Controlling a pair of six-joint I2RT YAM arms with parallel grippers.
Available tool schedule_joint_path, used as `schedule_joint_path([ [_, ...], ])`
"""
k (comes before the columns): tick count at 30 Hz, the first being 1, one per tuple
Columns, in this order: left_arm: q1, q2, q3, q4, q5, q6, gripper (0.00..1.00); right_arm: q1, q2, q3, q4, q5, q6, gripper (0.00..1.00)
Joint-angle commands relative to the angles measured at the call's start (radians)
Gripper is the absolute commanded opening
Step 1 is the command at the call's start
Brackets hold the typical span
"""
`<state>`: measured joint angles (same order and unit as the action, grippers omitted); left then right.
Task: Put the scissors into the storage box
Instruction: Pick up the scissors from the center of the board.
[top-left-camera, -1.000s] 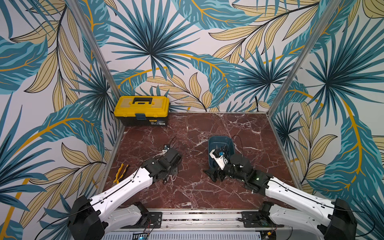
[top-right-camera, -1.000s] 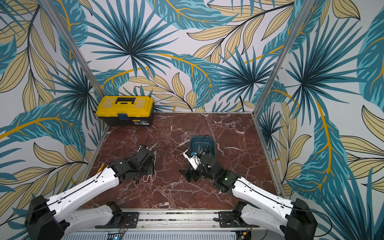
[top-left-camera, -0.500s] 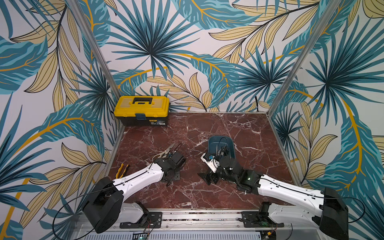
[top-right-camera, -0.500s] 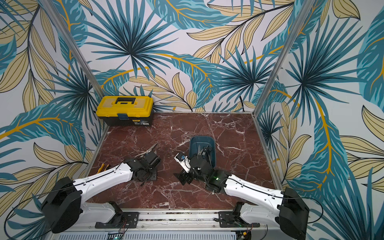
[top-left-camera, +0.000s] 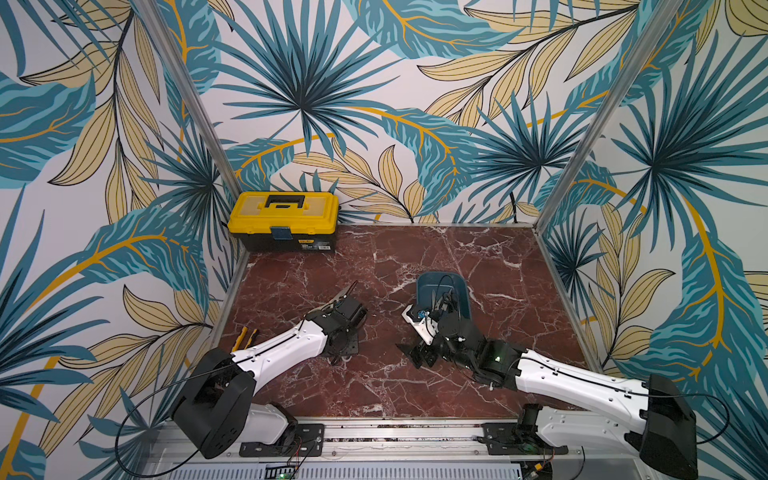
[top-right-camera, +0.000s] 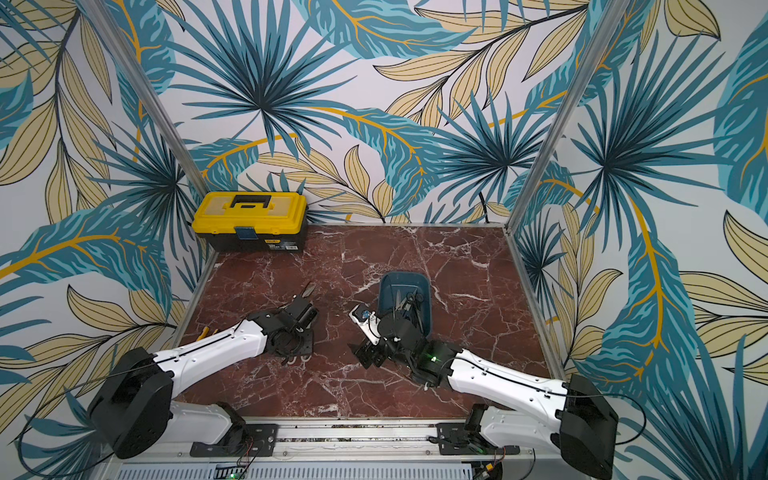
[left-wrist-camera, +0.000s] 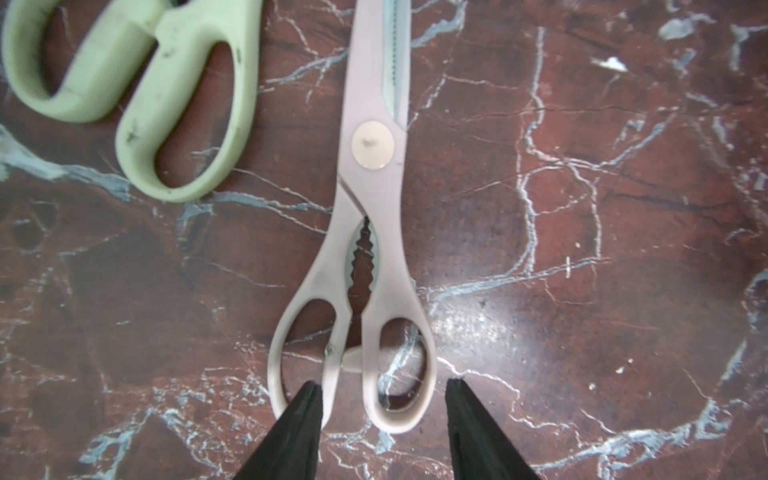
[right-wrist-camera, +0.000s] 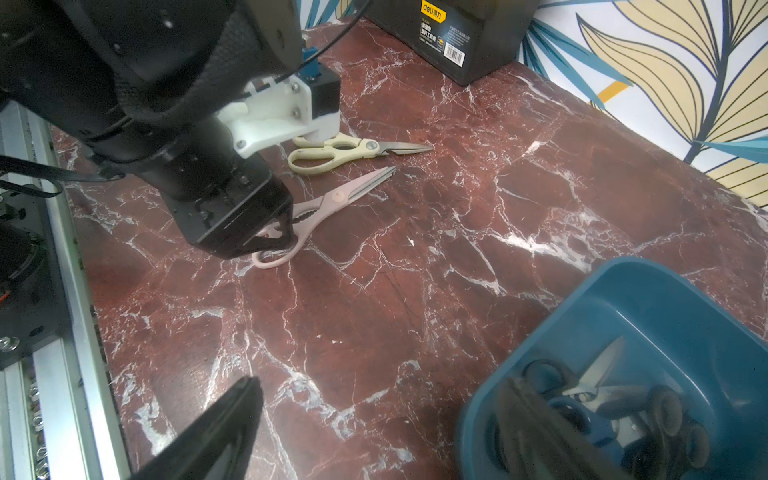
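Pale pink scissors (left-wrist-camera: 374, 208) lie flat on the marble, cream scissors (left-wrist-camera: 137, 95) beside them; the right wrist view shows both, the pink scissors (right-wrist-camera: 332, 199) and the cream scissors (right-wrist-camera: 332, 156). My left gripper (left-wrist-camera: 380, 386) is low over the pink handles, open. One finger overlaps one loop and the other stands just outside the other loop. The teal storage box (top-left-camera: 442, 286) (top-right-camera: 403, 282) holds black-handled and blue-handled scissors (right-wrist-camera: 590, 386). My right gripper (right-wrist-camera: 374, 415) hangs wide open and empty beside the box, one blurred finger over its rim (right-wrist-camera: 623, 299).
A yellow-lidded black toolbox (top-left-camera: 284, 220) (top-right-camera: 251, 220) stands in the back left corner. Yellow-handled pliers (top-left-camera: 247, 334) (top-right-camera: 208, 331) lie by the left wall, partly under my left arm. Printed walls enclose three sides, and a metal rail (top-left-camera: 374, 432) runs along the front.
My left arm has sunk low, bringing its gripper down around the pink handles, jaws slightly narrower. My right gripper has drifted a little left, away from the box.
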<state>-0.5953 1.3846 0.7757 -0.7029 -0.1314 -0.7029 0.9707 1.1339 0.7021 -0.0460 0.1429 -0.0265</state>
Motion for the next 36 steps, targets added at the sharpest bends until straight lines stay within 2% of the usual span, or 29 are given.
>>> schedule_joint_path([
  [1,0.027,0.007,-0.01,0.037,0.018,0.024,0.52,0.01,0.001,0.008,-0.009,0.046,0.012,0.93],
  [16,0.038,0.117,-0.05,0.1,0.052,0.02,0.48,0.027,0.023,-0.007,0.002,0.101,0.028,0.93],
  [24,0.038,0.143,-0.046,0.116,0.056,0.032,0.34,0.034,0.017,0.01,-0.028,0.147,0.002,0.94],
  [26,0.038,0.144,-0.044,0.118,0.059,0.038,0.27,0.034,0.014,0.008,-0.02,0.158,-0.001,0.94],
  [36,0.038,0.122,0.001,0.074,0.046,0.076,0.17,0.034,0.011,0.023,-0.034,0.175,0.004,0.95],
])
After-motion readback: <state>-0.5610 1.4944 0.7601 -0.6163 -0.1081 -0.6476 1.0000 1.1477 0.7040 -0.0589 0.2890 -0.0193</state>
